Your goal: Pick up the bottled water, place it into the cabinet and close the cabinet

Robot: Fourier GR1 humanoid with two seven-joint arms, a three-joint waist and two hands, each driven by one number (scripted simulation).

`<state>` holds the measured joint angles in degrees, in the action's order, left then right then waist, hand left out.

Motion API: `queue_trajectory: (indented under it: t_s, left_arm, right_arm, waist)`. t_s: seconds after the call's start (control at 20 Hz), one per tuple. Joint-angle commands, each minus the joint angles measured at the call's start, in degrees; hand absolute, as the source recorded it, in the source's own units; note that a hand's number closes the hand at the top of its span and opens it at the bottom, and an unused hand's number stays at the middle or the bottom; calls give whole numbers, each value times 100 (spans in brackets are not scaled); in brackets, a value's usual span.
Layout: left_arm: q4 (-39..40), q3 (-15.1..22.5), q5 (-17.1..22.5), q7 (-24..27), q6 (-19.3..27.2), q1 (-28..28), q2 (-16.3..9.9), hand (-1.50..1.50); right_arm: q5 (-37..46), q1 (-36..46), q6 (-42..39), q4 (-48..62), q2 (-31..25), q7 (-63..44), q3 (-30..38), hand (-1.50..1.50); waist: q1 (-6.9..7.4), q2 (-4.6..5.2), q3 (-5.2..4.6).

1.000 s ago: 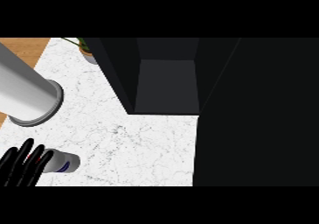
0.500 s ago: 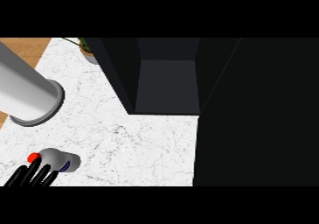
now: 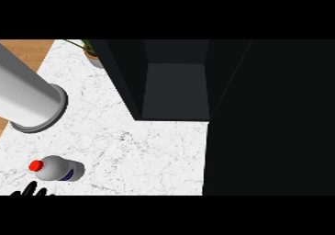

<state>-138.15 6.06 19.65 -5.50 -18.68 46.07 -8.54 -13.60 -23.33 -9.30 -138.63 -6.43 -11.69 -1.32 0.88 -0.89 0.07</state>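
Single head view, steeply down, counter (image 3: 142,151) close

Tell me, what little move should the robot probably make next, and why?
Probably bring the left hand back up over the bottled water and curl round it. The bottle stands free on the counter, only fingertips show at the lower edge, and the cabinet stands open.

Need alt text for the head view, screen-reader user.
A clear water bottle with a red cap stands upright on the white marble counter, just above black fingertips of a hand at the lower edge. Behind stands an open dark cabinet.
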Motion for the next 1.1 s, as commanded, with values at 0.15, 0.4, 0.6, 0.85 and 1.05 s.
queue_trajectory:
  t_s: [0.15, 0.4, 0.6, 0.85, 1.05]
  left_arm:
    - [-1410, -97, 496, 129, -55, 806, 24, -150]
    - [-1320, -367, 524, 331, 128, 928, 145, -150]
    - [-1006, -953, 702, 496, 191, 751, 76, -150]
    - [-319, -1351, 748, 503, 98, 459, -49, -150]
    - [86, -1921, 992, 522, -16, 208, -249, -150]
  right_arm:
    - [-808, -357, -61, -1032, -113, -402, 246, -150]
    - [-669, -575, -80, -1131, 58, -299, -12, -150]
    - [-743, -827, -229, -1077, 50, -93, 143, -150]
    - [-1040, -979, -402, -1239, -116, -116, 382, -150]
    - [-1085, -1271, -654, -947, 2, 433, 506, -150]
  waist:
    - [-9, -16, 2]
    - [-53, 13, -3]
    - [-153, 35, -4]
    - [-173, 56, -8]
    - [-198, 45, -5]
